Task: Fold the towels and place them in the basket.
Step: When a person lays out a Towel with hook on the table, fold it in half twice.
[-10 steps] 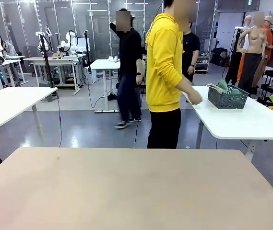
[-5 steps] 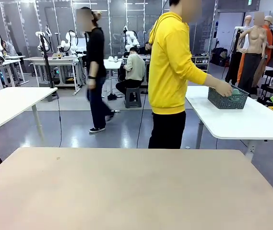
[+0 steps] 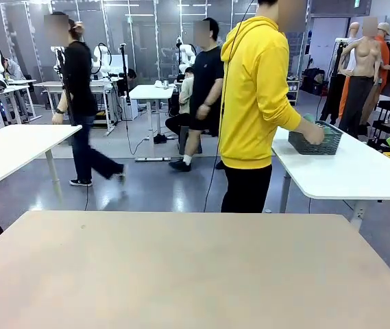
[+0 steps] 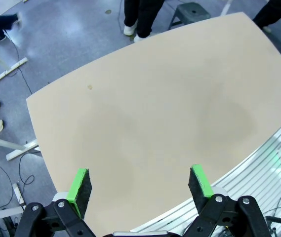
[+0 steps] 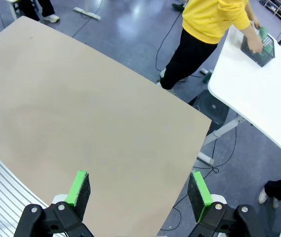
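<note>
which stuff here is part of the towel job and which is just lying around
Job:
- dark grey basket, under the hand of the person in yellow
- beige table
- left claw and right claw, both open

Just around:
- white table at left
- grey stool
- person walking past

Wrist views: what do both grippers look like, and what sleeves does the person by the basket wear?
The left gripper and right gripper match: black linkage bodies with silver bolts, and two straight black fingers faced with bright green pads. The person wears a yellow hooded top with long sleeves.
</note>
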`<state>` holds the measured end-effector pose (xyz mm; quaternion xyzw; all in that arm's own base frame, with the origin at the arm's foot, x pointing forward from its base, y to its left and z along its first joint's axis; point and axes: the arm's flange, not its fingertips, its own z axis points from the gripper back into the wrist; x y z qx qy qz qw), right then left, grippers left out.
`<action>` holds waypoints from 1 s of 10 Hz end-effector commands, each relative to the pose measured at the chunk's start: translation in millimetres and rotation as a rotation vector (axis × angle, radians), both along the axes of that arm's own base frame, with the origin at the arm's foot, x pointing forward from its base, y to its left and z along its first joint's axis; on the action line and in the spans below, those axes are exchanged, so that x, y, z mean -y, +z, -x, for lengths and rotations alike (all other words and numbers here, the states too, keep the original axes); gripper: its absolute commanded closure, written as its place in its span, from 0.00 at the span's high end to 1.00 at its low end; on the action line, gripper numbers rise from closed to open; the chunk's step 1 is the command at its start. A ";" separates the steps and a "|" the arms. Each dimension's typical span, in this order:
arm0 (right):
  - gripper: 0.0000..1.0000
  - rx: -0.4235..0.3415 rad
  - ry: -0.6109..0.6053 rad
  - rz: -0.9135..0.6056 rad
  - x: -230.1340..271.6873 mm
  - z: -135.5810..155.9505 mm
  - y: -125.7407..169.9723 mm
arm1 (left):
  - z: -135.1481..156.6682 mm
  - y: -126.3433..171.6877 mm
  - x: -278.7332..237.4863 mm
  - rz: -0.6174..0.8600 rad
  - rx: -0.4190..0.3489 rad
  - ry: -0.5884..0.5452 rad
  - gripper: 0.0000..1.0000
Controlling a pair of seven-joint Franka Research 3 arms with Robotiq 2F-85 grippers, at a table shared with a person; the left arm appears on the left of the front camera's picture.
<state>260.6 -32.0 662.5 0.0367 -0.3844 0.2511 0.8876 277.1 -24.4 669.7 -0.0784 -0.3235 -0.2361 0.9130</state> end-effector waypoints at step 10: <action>1.00 0.005 0.001 0.000 -0.6 -0.7 0.4 | -0.1 -0.2 0.0 -0.001 -0.001 0.001 1.00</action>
